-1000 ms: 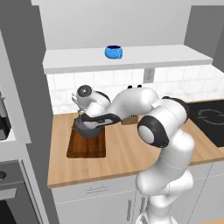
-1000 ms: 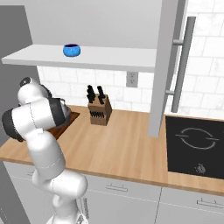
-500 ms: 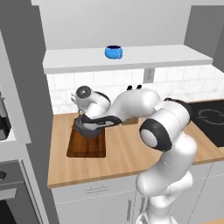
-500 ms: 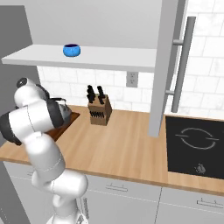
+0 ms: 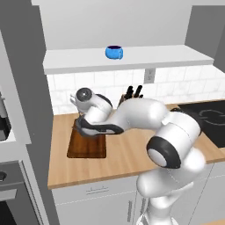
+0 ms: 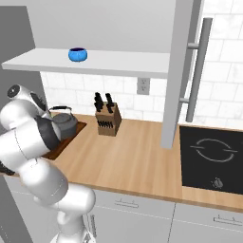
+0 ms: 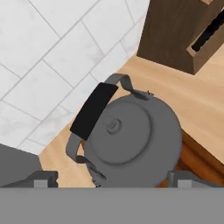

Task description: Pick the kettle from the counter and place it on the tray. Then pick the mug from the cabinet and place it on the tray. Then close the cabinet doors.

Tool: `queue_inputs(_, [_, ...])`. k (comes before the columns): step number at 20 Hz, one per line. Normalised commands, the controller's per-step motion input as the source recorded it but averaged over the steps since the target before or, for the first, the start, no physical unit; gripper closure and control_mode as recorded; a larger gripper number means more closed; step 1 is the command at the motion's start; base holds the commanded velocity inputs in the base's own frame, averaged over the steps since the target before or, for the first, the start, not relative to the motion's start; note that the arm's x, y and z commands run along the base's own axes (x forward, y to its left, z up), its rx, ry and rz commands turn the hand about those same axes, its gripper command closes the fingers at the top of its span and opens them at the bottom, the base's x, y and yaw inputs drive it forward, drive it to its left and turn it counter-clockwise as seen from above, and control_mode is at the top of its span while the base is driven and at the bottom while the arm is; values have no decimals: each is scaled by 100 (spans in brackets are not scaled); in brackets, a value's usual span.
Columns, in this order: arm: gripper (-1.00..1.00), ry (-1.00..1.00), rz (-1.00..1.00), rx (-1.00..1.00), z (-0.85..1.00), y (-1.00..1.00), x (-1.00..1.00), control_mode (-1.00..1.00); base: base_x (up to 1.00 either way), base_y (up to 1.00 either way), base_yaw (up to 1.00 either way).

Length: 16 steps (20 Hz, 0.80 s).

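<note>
The dark grey kettle [image 7: 131, 140] with its black handle [image 7: 93, 109] stands on the far end of the dark brown tray [image 6: 71, 134], by the tiled wall. It also shows as the kettle [image 6: 64, 123] behind my arm. My gripper [image 7: 113, 180] hangs just above it, open, one fingertip [image 7: 43, 178] on each side and clear of the handle. The tray [image 5: 88, 147] lies on the light wood counter [image 5: 127, 154]. The blue mug [image 5: 114, 52] sits on the white cabinet shelf [image 5: 154, 57]; the mug [image 6: 78, 54] is upright. An open grey cabinet door [image 6: 182, 71] carries a silver bar handle [image 6: 199, 71].
A wooden knife block [image 6: 107, 121] stands right of the tray against the wall, close to the kettle. A black cooktop [image 6: 211, 152] fills the counter's right end. A tall grey panel [image 5: 26, 88] borders the tray's left side.
My arm has shifted aside, uncovering the kettle in the right base view. The kettle stays in place on the tray.
</note>
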Motion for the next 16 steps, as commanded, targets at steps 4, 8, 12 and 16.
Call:
queue_inputs(4, [-100, 0, 10, -3, 30, -2, -53, -100, 0, 0, 0])
queue_inputs(8, [-100, -2, 4, -11, 40, -13, -53, -100, 0, 0, 0])
queue_inputs(12, [-100, 0, 11, -21, 37, -18, -48, -100, 0, 0, 0])
queue_inputs(16, [-100, 0, 16, -19, 41, -26, -45, -100, 0, 0, 0])
